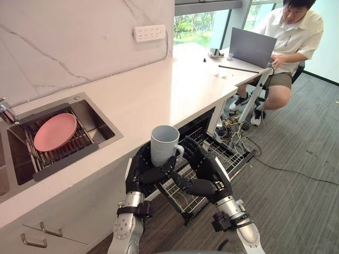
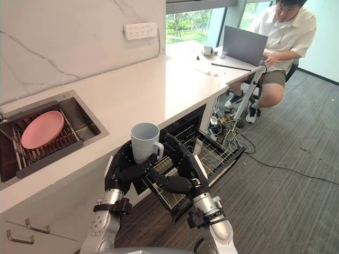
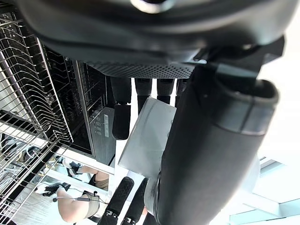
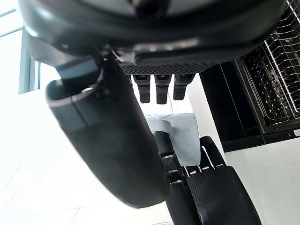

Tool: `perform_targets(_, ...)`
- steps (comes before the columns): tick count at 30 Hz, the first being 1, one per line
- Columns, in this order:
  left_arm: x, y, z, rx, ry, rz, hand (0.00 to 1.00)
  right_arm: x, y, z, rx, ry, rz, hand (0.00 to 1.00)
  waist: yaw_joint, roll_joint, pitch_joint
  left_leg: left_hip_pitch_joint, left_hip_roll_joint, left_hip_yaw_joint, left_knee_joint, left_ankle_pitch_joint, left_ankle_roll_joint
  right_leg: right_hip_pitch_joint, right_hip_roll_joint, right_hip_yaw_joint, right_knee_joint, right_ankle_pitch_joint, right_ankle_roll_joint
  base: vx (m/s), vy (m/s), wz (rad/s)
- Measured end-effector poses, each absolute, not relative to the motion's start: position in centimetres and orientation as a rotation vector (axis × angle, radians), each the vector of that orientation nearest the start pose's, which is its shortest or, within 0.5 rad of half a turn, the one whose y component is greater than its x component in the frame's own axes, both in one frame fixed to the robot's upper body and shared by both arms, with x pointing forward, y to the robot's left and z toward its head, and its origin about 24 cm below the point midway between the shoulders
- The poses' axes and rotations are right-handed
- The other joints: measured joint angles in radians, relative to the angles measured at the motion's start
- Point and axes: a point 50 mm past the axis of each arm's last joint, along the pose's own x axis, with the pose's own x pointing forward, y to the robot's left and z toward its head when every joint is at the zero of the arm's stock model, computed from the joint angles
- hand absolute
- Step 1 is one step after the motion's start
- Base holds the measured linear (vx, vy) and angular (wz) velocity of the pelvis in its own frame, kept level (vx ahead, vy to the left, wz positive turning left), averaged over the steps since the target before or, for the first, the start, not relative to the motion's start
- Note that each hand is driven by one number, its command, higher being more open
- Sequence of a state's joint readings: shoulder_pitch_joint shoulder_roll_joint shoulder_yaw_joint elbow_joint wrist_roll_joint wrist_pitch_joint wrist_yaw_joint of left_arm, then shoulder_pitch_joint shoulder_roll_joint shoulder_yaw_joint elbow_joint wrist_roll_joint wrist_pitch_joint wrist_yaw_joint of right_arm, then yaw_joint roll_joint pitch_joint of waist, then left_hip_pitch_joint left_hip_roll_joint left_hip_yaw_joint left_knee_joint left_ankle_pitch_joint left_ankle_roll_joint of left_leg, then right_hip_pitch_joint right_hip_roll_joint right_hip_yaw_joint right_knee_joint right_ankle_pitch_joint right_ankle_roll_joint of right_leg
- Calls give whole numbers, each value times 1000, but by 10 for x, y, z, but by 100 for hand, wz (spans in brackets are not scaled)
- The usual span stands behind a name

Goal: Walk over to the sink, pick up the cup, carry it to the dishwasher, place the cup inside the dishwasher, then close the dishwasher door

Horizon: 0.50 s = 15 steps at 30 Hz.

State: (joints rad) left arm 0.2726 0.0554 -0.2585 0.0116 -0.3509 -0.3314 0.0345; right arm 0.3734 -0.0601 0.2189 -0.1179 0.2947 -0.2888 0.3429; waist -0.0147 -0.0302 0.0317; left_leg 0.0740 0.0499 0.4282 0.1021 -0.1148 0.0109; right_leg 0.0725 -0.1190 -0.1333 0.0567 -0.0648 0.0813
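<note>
A pale grey-blue cup [image 1: 163, 142] stands upright in front of the counter edge, held in my left hand above the near corner of the pulled-out dishwasher rack [image 1: 229, 156]. My left hand [image 1: 141, 172] wraps its fingers round the cup's lower body from the left. My right hand [image 1: 210, 170] is open beside it on the right, by the handle, its thumb crossing under the left fingers. The left wrist view has the cup's wall [image 3: 149, 136] just past the fingers. In the right wrist view the cup [image 4: 181, 135] sits beyond the thumb. The dishwasher [image 2: 186, 127] is open under the counter.
A sink [image 1: 101, 126] at the left holds a rack with a pink plate [image 1: 55, 132]. The white counter [image 1: 159, 90] runs back to a person [image 1: 290, 37] seated with a laptop [image 1: 252, 46]. Cables [image 1: 237, 132] lie on the carpet beyond the rack.
</note>
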Motion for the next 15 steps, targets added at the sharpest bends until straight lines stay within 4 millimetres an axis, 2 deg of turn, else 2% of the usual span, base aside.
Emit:
perform_targets(5, 190, 121, 9, -343, -11, -86, 30, 171, -119, 25, 284, -72, 339, 90, -3, 1, -23, 7, -1, 24, -10, 0, 0, -7, 3, 24, -6, 7, 2, 2, 26, -15)
perform_targets(15, 197, 119, 14, -343, -35, -157, 30, 172, -122, 33, 257, -86, 294, 90, -5, 2, -24, 16, -1, 47, -14, 0, 0, -13, 4, 48, -6, 16, 3, -20, 17, -7)
